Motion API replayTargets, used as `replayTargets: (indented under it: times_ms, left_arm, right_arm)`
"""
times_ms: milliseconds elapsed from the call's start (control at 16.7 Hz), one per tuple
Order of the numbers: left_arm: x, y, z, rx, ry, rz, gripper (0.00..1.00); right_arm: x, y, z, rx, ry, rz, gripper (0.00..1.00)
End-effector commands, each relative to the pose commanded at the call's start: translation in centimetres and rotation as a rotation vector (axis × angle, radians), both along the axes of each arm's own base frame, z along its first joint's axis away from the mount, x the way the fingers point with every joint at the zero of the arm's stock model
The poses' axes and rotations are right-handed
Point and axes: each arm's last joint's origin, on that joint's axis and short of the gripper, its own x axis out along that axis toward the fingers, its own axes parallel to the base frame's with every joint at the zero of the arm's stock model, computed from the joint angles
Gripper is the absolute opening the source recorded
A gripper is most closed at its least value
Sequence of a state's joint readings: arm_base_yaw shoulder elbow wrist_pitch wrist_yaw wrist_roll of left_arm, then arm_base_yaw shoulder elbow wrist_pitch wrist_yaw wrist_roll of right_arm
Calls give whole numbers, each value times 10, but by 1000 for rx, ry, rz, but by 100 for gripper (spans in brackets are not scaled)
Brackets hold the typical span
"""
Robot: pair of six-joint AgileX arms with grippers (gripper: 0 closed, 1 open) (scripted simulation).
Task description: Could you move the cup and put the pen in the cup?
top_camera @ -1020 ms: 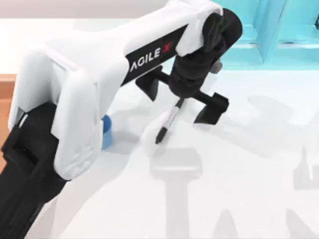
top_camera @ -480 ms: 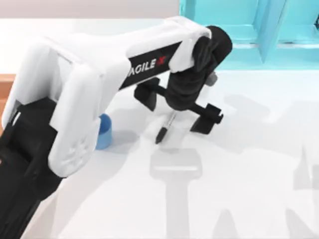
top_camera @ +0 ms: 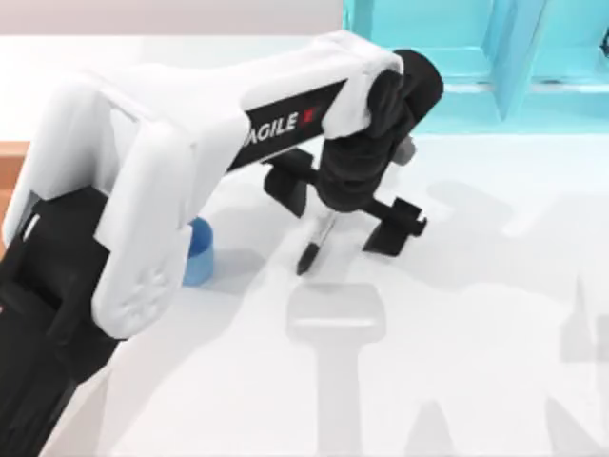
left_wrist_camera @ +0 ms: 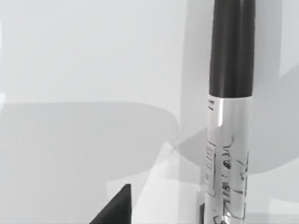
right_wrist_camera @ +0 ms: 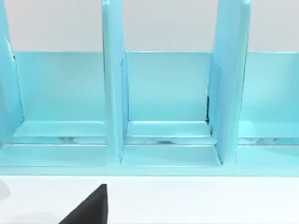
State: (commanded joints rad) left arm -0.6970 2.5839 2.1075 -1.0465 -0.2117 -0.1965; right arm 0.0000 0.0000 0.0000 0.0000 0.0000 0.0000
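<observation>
Lying on the white table near its middle: pen, long axis slanted, black tip toward the near edge, other end running up and slightly right under the left gripper, fingers spread apart either side of it, not clamped. Standing left of that, upright and partly behind the left arm: blue cup. Along the far edge: turquoise divided rack, faced by the right wrist camera; fingers of the right gripper impossible to judge.
</observation>
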Motion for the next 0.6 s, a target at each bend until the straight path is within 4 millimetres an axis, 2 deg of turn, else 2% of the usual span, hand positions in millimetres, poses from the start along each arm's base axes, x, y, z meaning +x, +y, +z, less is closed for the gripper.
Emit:
replayTargets:
  times_ms: [480,600]
  left_arm:
    - [0,0,0,0,0,0,2]
    - [0,0,0,0,0,0,0]
  right_arm:
    - [0,0,0,0,0,0,100]
    - [0,0,0,0,0,0,100]
